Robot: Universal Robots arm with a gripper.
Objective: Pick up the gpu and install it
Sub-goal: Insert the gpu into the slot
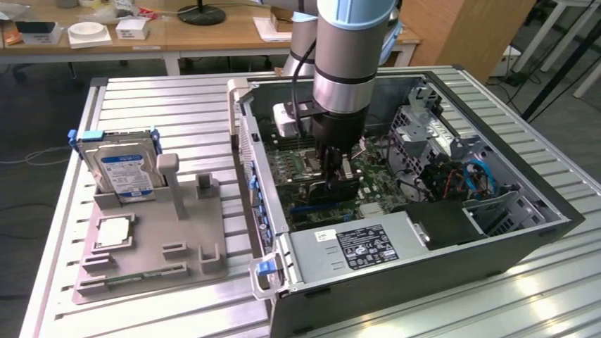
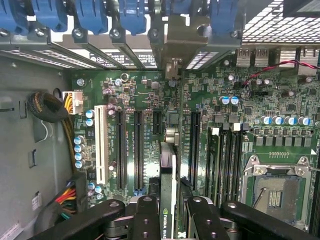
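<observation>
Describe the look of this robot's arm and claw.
The arm is a round tube: a pale blue-grey section above, brushed silver below it, then a black wrist. A black cable runs alongside it to a whitish box mounted at the wrist. The claw is black, built of flat linked bars with round pivot pins.

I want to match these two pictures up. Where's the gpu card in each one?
Exterior view: the gpu hangs in the gripper under the arm, inside the open computer case.
Wrist view: the gpu is seen edge-on between the gripper's fingers, over the slots.
Shared landmark: the green motherboard.
</observation>
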